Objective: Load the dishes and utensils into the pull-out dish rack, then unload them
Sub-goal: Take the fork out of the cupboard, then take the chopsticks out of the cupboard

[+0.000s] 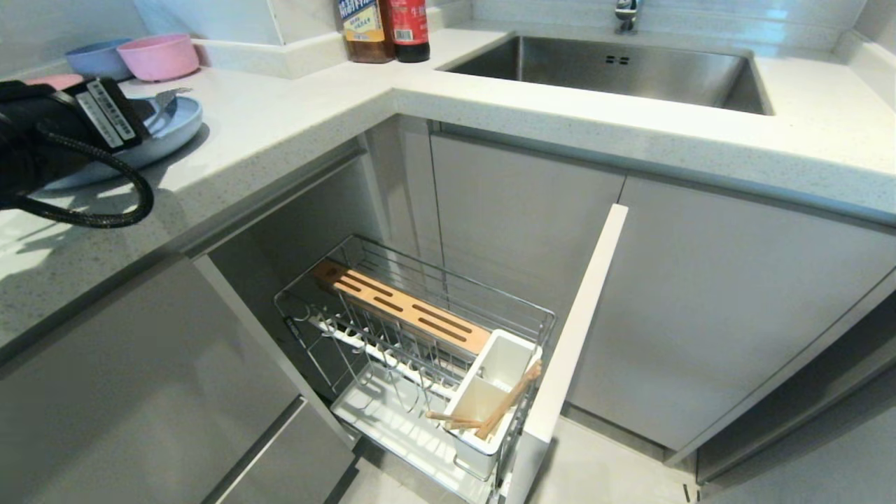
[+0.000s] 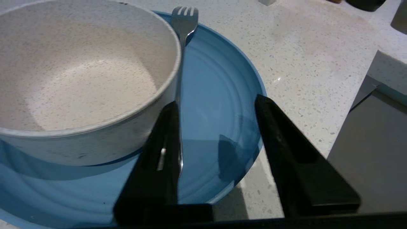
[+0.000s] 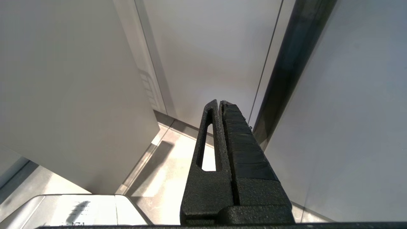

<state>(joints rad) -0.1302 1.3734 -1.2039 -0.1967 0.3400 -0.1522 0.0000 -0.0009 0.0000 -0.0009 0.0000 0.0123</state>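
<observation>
Chopsticks (image 1: 505, 407) already in rack (image 1: 420, 329), lower centre. Bowl (image 2: 79, 79), plate (image 2: 219, 105), fork (image 2: 184, 19) remain on counter; left gripper (image 2: 216, 105) spread over the plate, nothing held.

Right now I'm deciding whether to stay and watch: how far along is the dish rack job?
Done: the chopsticks stand in the rack's white holder. In hand: the left pincer is open over the blue plate, with the fork lying beside the bowl; it grips nothing. Left: bowl, plate and fork are still on the counter. The right pincer hangs shut by the cabinets.
</observation>
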